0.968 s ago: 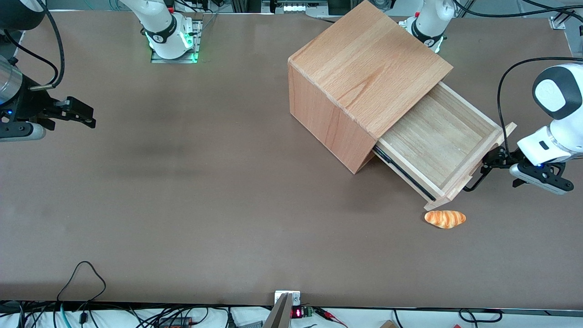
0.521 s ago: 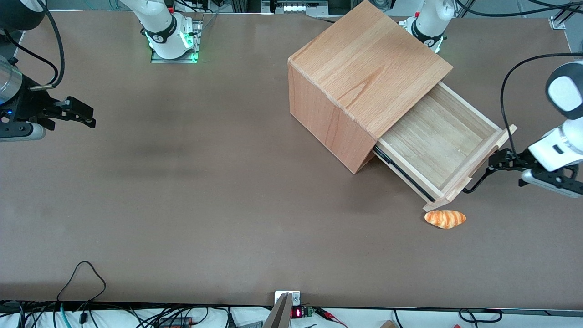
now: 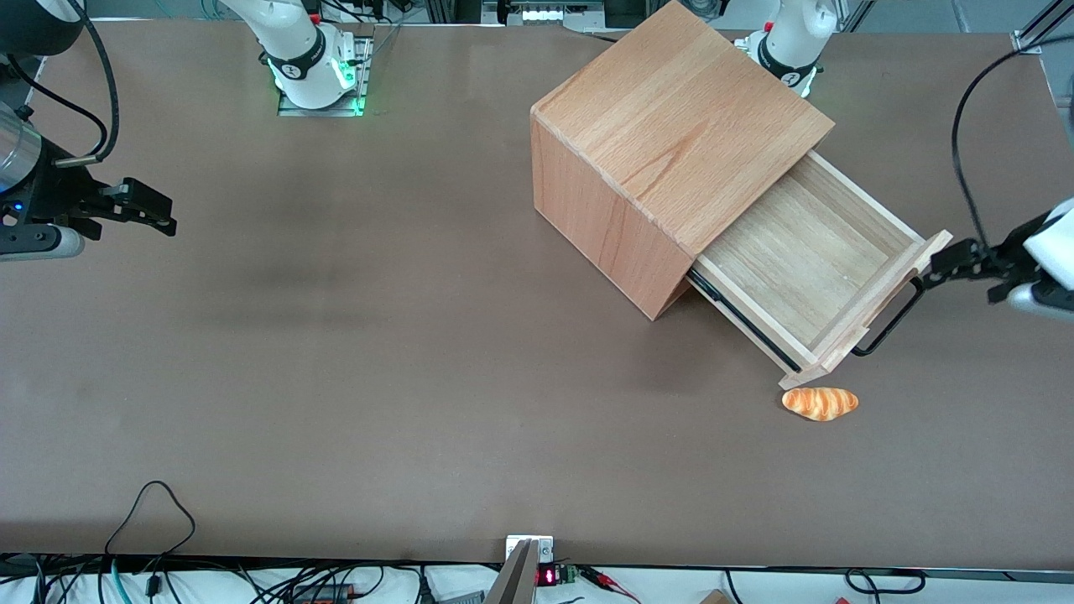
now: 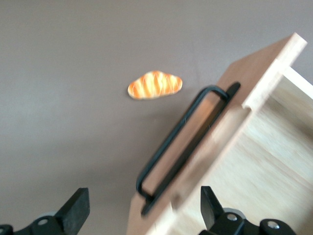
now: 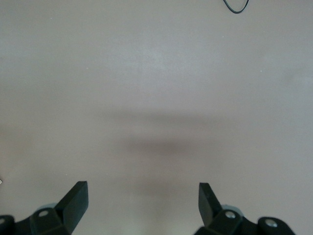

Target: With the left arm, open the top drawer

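we see the top drawer (image 3: 810, 268) pulled well out of the cabinet (image 3: 671, 143), its black handle (image 4: 183, 147) free. our left arm's hand (image 3: 944, 267) hovers just above the handle's end, fingers (image 4: 76, 208) spread wide, gripping nothing. a croissant (image 3: 820, 403) lies on the surface (image 3: 377, 352) near the drawer's corner.

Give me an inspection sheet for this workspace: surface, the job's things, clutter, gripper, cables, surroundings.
Surface: brown table, matte.
Job's things: top drawer pulled well out of the wooden cabinet, nothing seen inside; black wire handle free.
Clutter: croissant-like bread on the table, nearer the front camera than the drawer.
Gripper: left gripper open, close beside the drawer front, holding nothing; in the wrist view its fingers stand apart.
Cables: black cable looping from the left arm; loose cable loop at the table's front edge.
Surroundings: electronics and wiring along the front edge.
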{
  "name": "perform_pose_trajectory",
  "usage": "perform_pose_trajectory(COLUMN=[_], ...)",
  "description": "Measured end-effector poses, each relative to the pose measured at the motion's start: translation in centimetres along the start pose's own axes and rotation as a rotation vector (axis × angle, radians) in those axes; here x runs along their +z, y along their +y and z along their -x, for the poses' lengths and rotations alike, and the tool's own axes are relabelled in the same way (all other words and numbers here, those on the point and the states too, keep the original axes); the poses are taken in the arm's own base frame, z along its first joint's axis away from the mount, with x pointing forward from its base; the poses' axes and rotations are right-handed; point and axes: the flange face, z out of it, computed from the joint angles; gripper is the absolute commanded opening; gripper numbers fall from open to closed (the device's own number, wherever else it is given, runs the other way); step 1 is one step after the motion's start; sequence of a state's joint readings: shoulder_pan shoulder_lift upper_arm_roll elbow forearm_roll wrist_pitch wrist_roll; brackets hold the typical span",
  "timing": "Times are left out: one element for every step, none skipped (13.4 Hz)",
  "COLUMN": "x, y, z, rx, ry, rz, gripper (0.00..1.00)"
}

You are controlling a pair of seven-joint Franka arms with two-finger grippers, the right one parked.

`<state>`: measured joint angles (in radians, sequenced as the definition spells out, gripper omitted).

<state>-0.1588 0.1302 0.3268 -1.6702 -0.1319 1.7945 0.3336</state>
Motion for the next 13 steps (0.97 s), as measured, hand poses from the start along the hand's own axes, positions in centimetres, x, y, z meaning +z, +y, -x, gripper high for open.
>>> perform_pose_trajectory(x=[-1.4, -2.8, -4.2, -5.3, -6.1, -6.6, -6.8, -6.7, -6.6, -6.6, -6.6, -6.6, -6.5], y=[0.1, 0.3, 0.6, 1.1, 1.7, 2.0, 2.3, 2.4, 2.6, 2.6, 2.6, 2.6, 2.6], z=[0.9, 2.0, 3.2, 4.1, 4.8, 5.1, 5.1, 5.1, 5.0, 5.0, 5.0, 5.0, 5.0], rx=[-0.024, -0.058, -0.092, -0.119, -0.141, -0.164, -0.178, -0.184, -0.187, -0.189, -0.189, -0.19, -0.19], ry=[-0.009, -0.027, -0.047, -0.062, -0.068, -0.069, -0.068, -0.069, -0.071, -0.071, -0.071, -0.072, -0.072], rz=[-0.003, -0.01, -0.017, -0.016, -0.015, -0.015, -0.017, -0.018, -0.018, -0.019, -0.019, -0.019, -0.02], gripper=[1.0, 1.0, 1.0, 1.0, 1.0, 1.0, 1.0, 1.0, 1.0, 1.0, 1.0, 1.0, 1.0])
